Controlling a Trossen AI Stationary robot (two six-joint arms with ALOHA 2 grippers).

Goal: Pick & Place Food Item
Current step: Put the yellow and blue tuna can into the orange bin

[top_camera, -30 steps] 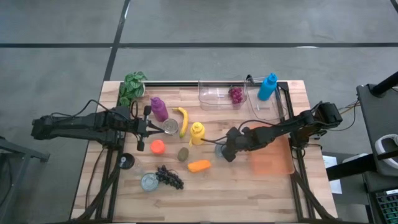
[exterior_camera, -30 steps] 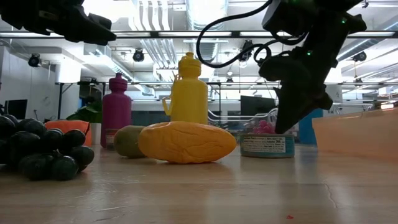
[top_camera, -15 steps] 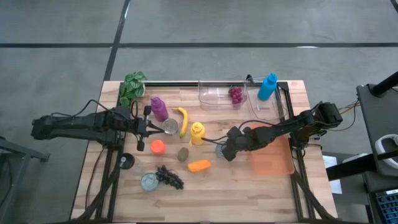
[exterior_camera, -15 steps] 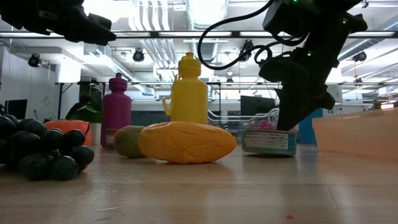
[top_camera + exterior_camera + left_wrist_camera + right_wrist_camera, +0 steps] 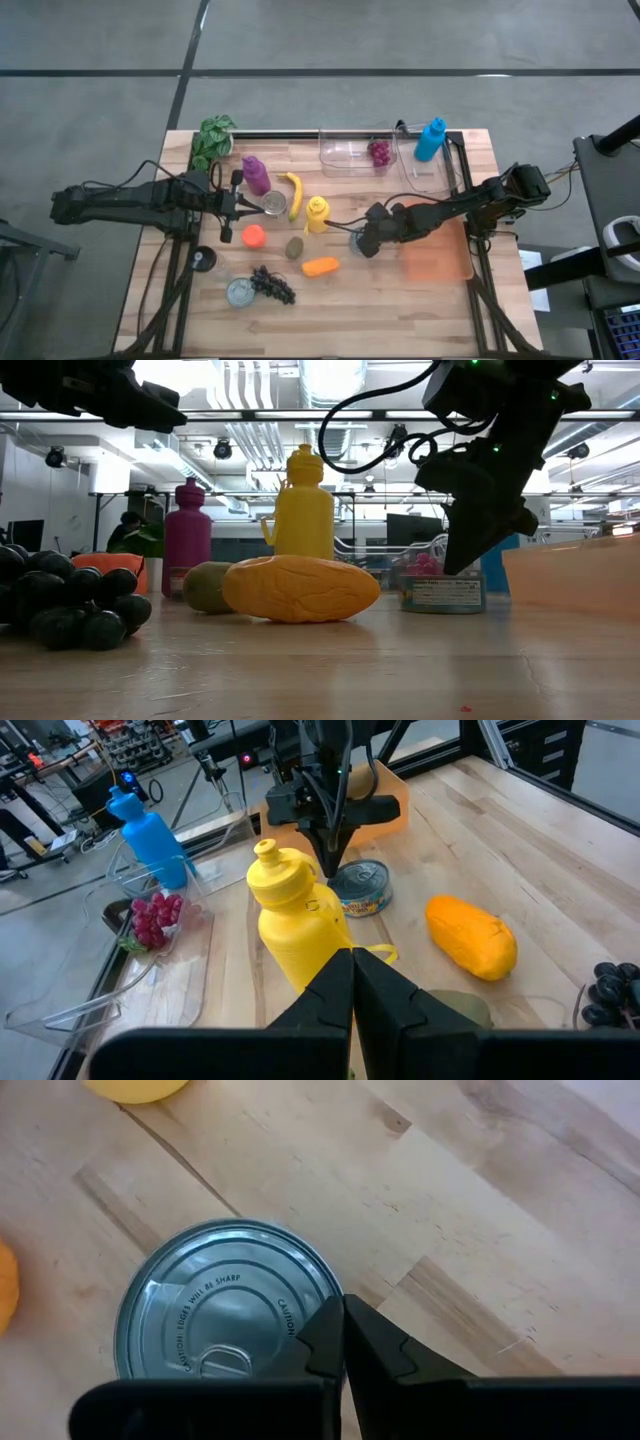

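A tin can (image 5: pixel 215 1320) with a pull-tab lid stands upright on the wooden table (image 5: pixel 400 310), just right of a yellow bottle (image 5: pixel 317 213). My right gripper (image 5: pixel 343 1308) is shut and slants down onto the can's edge; it also shows in the low view (image 5: pixel 462 565) above the can (image 5: pixel 442 593). My left gripper (image 5: pixel 352 960) is shut and hovers over the table's left part (image 5: pixel 258 205), holding nothing. An orange food item (image 5: pixel 320 266) lies nearer the front. My right gripper touches the can's top rim (image 5: pixel 325 1295) with its shut fingertips, on the side toward the table's right edge. The fingers slant down from the table's right. The can stands upright with its base on the table.
A banana (image 5: pixel 293 195), purple bottle (image 5: pixel 255 175), tomato (image 5: pixel 254 236), kiwi (image 5: pixel 294 247), dark grapes (image 5: pixel 272 285) and two more tins (image 5: pixel 240 292) lie left of centre. Clear containers (image 5: pixel 345 155) with red grapes (image 5: pixel 380 152), a blue bottle (image 5: pixel 431 138) and an orange tray (image 5: pixel 437 258) stand right.
The can under my right gripper has slid a little toward the table's right edge, staying upright. Both grippers stay shut and nearly in place.
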